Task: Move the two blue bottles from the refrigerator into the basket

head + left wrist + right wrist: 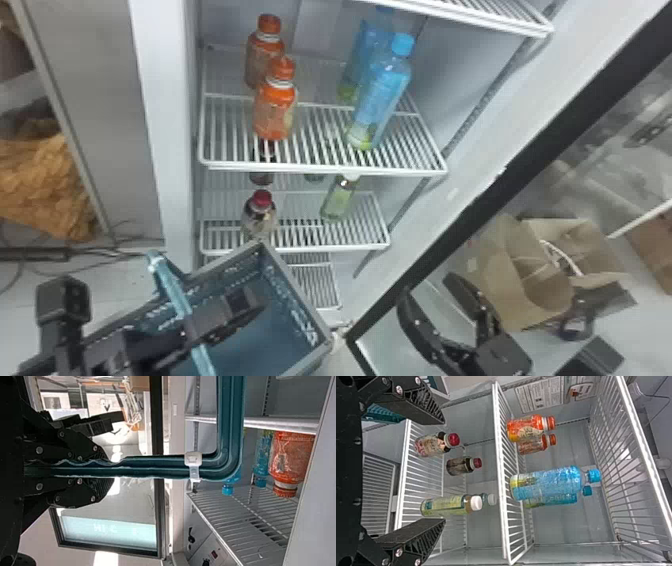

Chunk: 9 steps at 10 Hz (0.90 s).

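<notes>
On an upper refrigerator shelf (320,169) stand the front blue bottle (384,92) and, behind it, the rear blue bottle (364,50). The right wrist view has the front blue bottle (550,483) overlapping the rear blue bottle (562,499). My left gripper (255,302) is over the blue-grey basket (307,320), which hangs tilted in front of the lower shelves. In its wrist view, my left gripper (113,470) is shut on the basket's teal handle (158,467). Low at the right, my right gripper (425,286) stands open; its wrist view shows my right gripper (445,471) empty, facing the shelves.
Two orange bottles (275,112) share the shelf, left of the blue ones. Below are a red-capped bottle (260,215) and a green bottle (340,197). Another shelf (480,17) lies above. The door's dark edge (480,210) slants along the right; a paper bag (530,280) is beyond.
</notes>
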Motion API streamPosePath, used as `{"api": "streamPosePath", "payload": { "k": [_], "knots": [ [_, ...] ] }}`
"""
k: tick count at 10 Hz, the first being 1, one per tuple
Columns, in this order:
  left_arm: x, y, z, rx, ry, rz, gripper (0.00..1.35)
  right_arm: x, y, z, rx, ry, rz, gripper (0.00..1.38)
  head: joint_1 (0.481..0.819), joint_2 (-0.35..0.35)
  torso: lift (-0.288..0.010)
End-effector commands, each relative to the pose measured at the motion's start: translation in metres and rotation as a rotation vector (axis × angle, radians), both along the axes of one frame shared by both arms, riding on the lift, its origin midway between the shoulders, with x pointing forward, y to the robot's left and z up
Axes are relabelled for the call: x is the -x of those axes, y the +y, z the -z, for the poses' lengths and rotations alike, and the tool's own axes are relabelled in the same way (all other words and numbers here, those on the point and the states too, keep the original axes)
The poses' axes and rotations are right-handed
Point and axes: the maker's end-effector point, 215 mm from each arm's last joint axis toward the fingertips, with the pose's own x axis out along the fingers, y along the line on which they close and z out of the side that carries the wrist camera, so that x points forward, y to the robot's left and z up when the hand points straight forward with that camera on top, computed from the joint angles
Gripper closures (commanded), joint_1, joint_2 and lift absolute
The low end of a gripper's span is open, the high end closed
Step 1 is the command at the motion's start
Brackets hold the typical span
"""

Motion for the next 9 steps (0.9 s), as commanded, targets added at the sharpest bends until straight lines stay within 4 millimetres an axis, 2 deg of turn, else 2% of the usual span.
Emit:
{"api": "streamPosePath", "payload": {
  "k": [1, 6, 9],
  "knots": [
    [0.000, 0.000, 0.000, -0.001, 0.000, 0.001, 1.20, -0.001, 0.000, -0.001, -0.001, -0.003, 0.001, 0.17, 0.695, -0.350, -0.010],
    [0.000, 0.000, -0.001, 0.003, 0.000, 0.000, 1.20, -0.003, -0.001, -0.001, -0.003, -0.006, 0.002, 0.18, 0.695, -0.350, -0.010],
    [0.000, 0.000, -0.001, 0.003, 0.000, 0.000, 1.20, -0.021, -0.004, -0.017, 0.014, -0.058, 0.003, 0.17, 0.695, -0.350, -0.010]
  ]
}}
